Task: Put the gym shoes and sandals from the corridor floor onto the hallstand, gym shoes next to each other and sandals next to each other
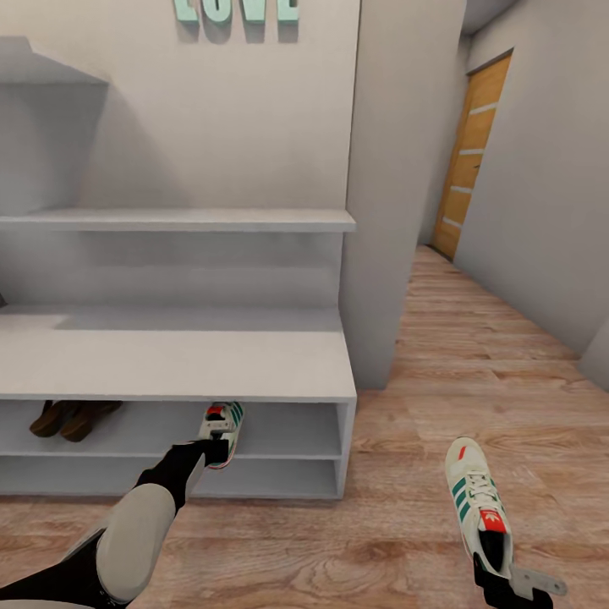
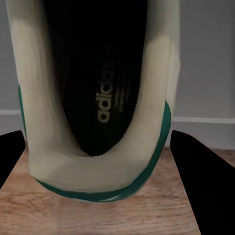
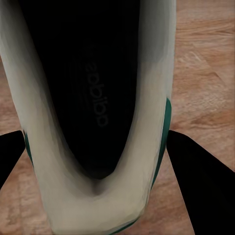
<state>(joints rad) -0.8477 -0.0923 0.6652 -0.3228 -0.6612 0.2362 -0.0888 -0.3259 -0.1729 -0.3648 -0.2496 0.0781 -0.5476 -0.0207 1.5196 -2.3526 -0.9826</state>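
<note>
At hallstand [image 1: 254, 385], left gripper [image 1: 217, 443] seemingly clasping gym shoe [image 1: 224, 420].

home hallway: shoe rack [image 1: 254, 372], door [image 1: 474, 161], wood floor [image 1: 474, 364]

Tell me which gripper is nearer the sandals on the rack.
Left. The left gripper holds a sneaker at the shelf edge, just right of the sandals; the right gripper is far off holding the other sneaker above the floor.

Teal raised letters [image 1: 237, 10] on the wall above the hallstand are cut off by the picture's edge; their lower halves seem to spell "LOVE". In the left wrist view, the dark insole [image 2: 98, 78] of a gym shoe carries pale "adidas" lettering [image 2: 111, 100]. In the right wrist view, the other shoe's insole [image 3: 88, 83] bears the same wordmark [image 3: 98, 83], very faint.
</note>
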